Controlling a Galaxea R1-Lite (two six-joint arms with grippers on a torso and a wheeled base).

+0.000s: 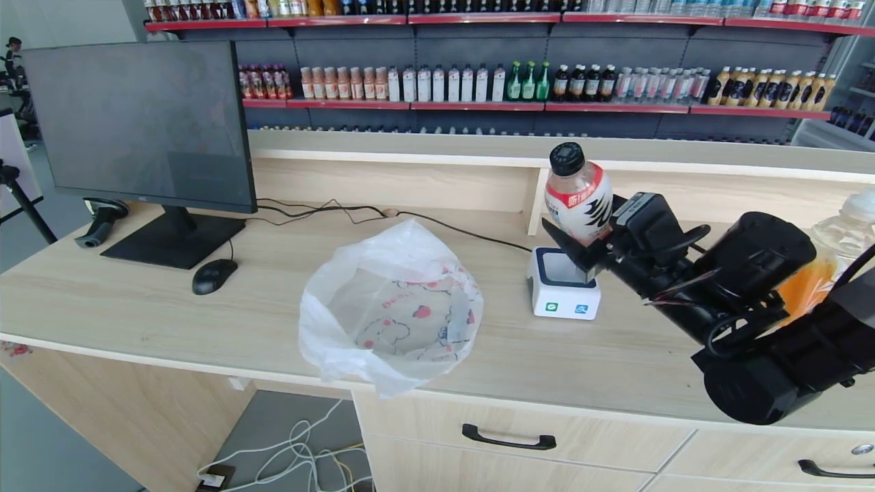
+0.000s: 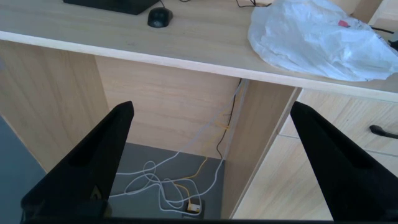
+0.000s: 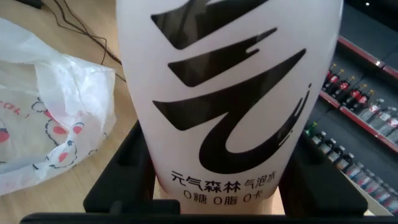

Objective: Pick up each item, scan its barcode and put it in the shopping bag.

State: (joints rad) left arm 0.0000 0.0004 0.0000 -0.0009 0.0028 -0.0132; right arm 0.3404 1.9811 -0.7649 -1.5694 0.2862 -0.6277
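My right gripper (image 1: 581, 249) is shut on a white drink bottle (image 1: 578, 195) with a black cap and a red-and-black label, held upright just above the white barcode scanner (image 1: 562, 283) on the counter. Close up in the right wrist view, the bottle (image 3: 230, 93) sits between the black fingers (image 3: 121, 177). The open white shopping bag (image 1: 391, 311) with a red cartoon print lies left of the scanner, near the counter's front edge. My left gripper (image 2: 211, 168) hangs open below the counter's front edge, with the bag (image 2: 320, 37) above it.
A monitor (image 1: 140, 123), a mouse (image 1: 214, 275) and a handheld scanner (image 1: 101, 220) sit at the counter's left. A cable (image 1: 383, 213) runs behind the bag. An orange-drink bottle (image 1: 830, 256) stands behind my right arm. Drawers (image 1: 509, 437) and floor cables (image 2: 171, 186) lie below.
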